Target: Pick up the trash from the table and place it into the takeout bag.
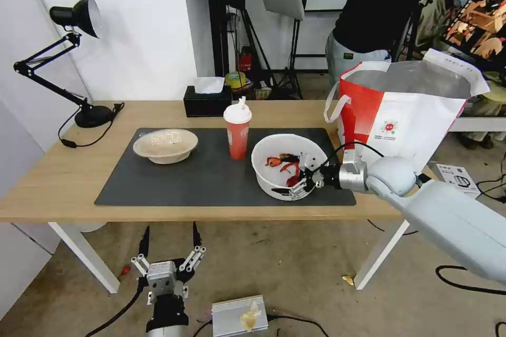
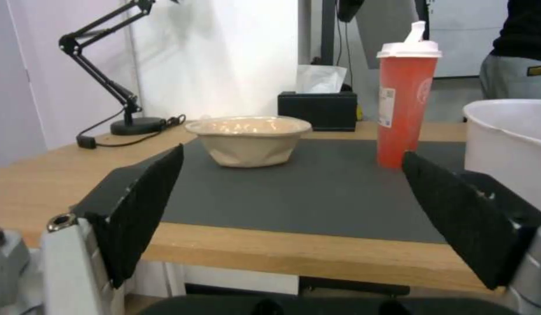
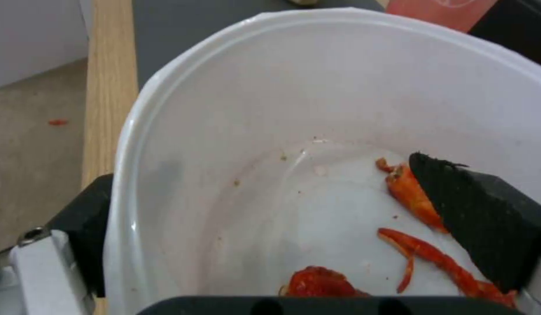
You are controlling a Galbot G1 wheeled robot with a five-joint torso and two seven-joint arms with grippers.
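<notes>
light-wood table [image 1: 63, 179], dk grey mat [image 1: 211, 179], concrete floor [image 1: 295, 268]

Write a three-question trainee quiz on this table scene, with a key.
1. True or false: the right gripper has one finger inside the white bowl and one outside its wall.
2. Which stands between the beige bowl and the white bowl? A) tissue box B) red cup C) desk lamp
3. Fill in: the left gripper is held open just off the ___ edge of the table.

Key: 1 true; 2 B; 3 front.
</notes>
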